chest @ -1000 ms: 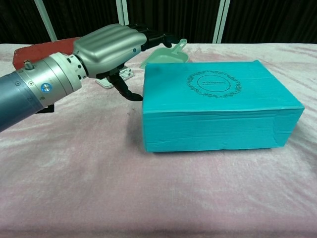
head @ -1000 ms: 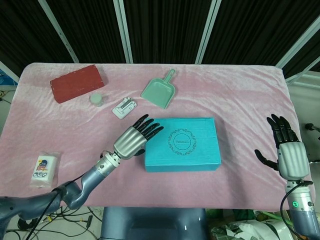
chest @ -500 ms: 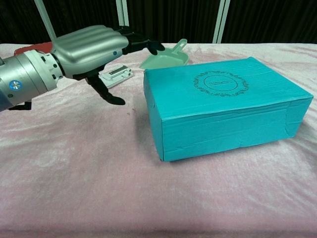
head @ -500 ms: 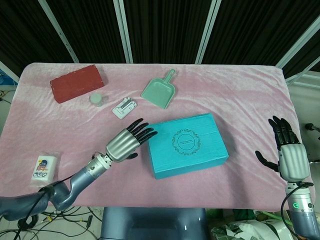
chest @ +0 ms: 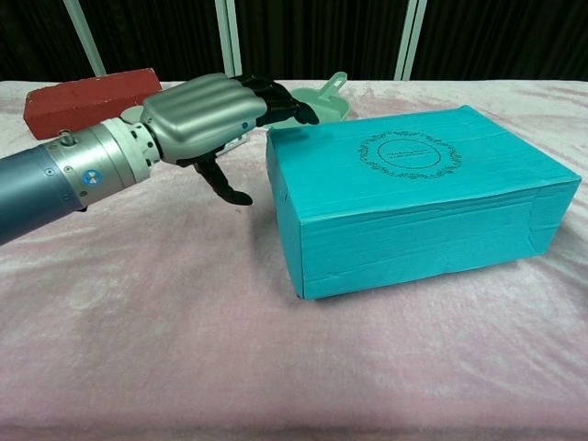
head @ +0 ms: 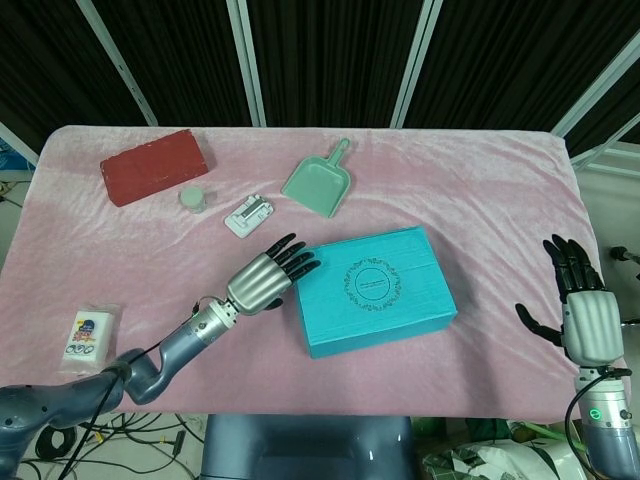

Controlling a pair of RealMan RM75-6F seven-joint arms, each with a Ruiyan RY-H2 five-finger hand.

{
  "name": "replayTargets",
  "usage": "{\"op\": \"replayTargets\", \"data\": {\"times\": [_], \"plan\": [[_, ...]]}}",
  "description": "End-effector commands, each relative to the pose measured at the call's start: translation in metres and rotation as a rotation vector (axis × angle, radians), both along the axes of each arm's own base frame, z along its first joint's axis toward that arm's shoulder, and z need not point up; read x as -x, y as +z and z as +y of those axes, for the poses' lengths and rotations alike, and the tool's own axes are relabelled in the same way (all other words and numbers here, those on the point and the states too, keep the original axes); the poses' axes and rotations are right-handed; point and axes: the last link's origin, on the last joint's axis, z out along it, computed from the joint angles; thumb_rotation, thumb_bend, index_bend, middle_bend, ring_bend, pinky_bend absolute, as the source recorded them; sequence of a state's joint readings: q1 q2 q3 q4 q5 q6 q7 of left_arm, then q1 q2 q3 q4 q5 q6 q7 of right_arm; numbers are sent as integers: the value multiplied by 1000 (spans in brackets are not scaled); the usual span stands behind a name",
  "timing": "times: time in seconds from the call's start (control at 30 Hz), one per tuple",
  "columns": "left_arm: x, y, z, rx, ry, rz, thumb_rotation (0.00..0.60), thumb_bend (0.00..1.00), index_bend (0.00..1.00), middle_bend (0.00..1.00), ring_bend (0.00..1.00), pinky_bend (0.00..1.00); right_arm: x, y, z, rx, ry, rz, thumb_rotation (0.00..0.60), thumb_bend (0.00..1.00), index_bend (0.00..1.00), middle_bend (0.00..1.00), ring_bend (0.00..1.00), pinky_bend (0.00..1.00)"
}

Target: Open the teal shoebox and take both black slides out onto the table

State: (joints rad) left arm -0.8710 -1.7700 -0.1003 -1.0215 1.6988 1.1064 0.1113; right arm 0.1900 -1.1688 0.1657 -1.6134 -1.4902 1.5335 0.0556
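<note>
The teal shoebox (head: 375,290) (chest: 418,197) lies closed on the pink table, turned slightly so its right end points away. Its lid bears a dark round emblem. My left hand (head: 266,279) (chest: 213,115) is open at the box's left end, fingers stretched toward the upper left corner of the lid, fingertips close to or just touching it. My right hand (head: 583,312) stands open at the table's right edge, well apart from the box, holding nothing. The slides are hidden inside the box.
A green dustpan (head: 320,182) lies behind the box. A white clip-like item (head: 249,214), a small pale cup (head: 193,198) and a red brick (head: 153,165) sit at the back left. A snack packet (head: 88,336) lies at the front left.
The box turned counter-clockwise and slid a little right between the earliest frame and half a second ago. My left hand pulled back, then came forward to the box's left corner again.
</note>
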Motion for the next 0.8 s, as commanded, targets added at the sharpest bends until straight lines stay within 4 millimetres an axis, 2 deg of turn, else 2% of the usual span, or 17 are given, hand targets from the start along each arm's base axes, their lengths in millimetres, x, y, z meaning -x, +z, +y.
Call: {"op": "replayTargets", "data": {"times": [0.03, 0.23, 0.33, 0.5, 0.67, 0.8], "plan": [[-8, -7, 3, 7, -19, -15, 600, 61, 156, 173, 81, 89, 1, 1, 1, 2, -6, 0, 600, 155, 11, 50, 21, 230], [-11, -13, 7, -1, -45, -18, 600, 163, 161, 186, 82, 90, 6, 2, 5, 5, -25, -4, 600, 155, 12, 51, 21, 230], [-12, -15, 8, -9, -59, -14, 600, 258, 180, 214, 104, 110, 7, 2, 7, 5, -28, -7, 600, 155, 12, 51, 21, 230], [-10, -16, 10, 6, -50, -45, 600, 416, 222, 273, 169, 221, 7, 2, 8, 2, -29, -6, 600, 154, 11, 51, 21, 230], [-10, -17, 12, 27, -33, -88, 600, 474, 240, 328, 237, 335, 6, 2, 8, 3, -27, -7, 600, 154, 12, 51, 21, 230], [-11, -14, 13, 75, 28, -224, 600, 484, 253, 363, 272, 386, 5, 2, 8, 0, -27, -4, 600, 154, 12, 51, 21, 230]]}}
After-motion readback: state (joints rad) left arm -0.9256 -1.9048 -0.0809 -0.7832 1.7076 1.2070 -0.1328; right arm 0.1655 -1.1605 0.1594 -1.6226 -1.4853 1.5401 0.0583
